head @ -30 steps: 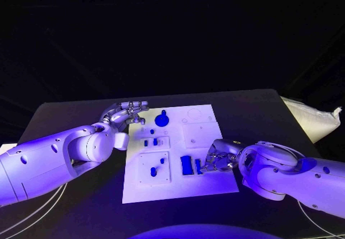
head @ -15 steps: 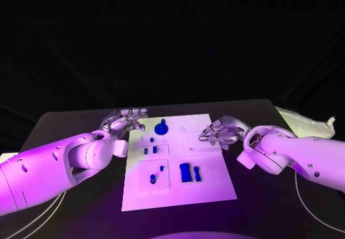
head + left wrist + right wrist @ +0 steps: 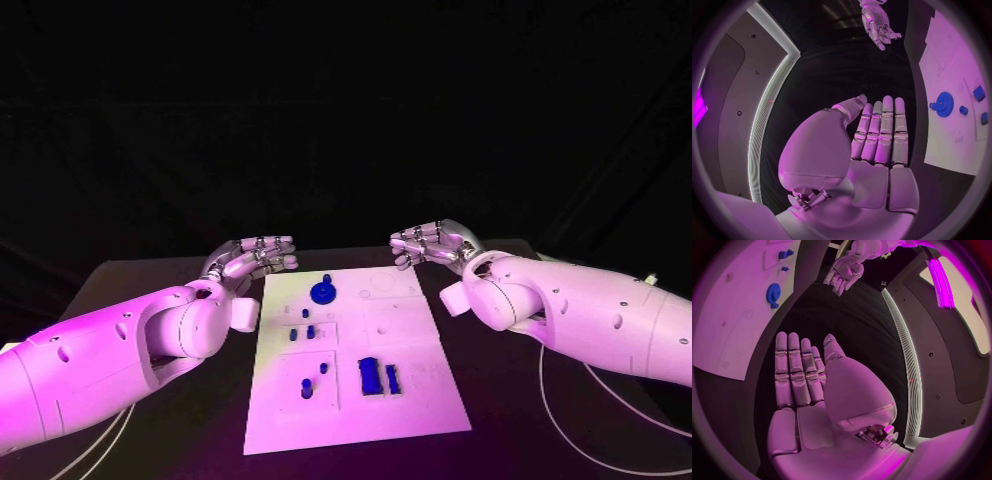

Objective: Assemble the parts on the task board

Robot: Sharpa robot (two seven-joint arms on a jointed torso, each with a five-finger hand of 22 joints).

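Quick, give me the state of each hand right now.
Left hand: open, fingers straight, holding nothing.
Right hand: open, fingers straight, holding nothing.

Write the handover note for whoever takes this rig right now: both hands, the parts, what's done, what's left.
Left robot hand: open, holds nothing, beside the far left corner of the white rectangular task board.
Right robot hand: open, holds nothing, by the board's far right corner.
Parts: round blue gear at the far end; small blue pegs mid-board; two blue blocks nearer the robot.
Done: cannot tell which parts are seated.
Left: check seating, assemble whatever is loose.
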